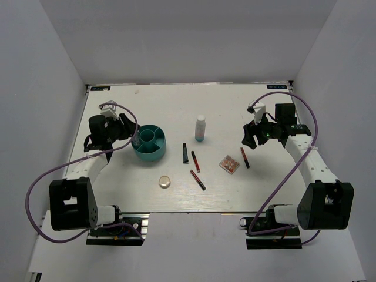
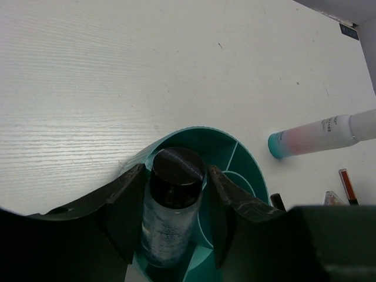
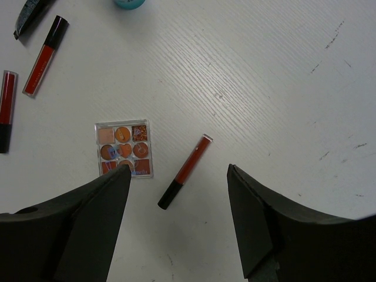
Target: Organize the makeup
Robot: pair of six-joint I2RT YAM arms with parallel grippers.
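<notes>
My left gripper is open around the clear vial, which has a black cap and stands in an outer compartment of the teal tub. In the top view the left gripper is at the tub's left rim. My right gripper is open above a red-black stick, with the square palette by its left finger. The white-and-blue bottle stands upright mid-table. The black tube, two more sticks and the round compact lie on the table.
The white table is walled by grey panels at the back and sides. Purple cables loop from both arms over the table's near corners.
</notes>
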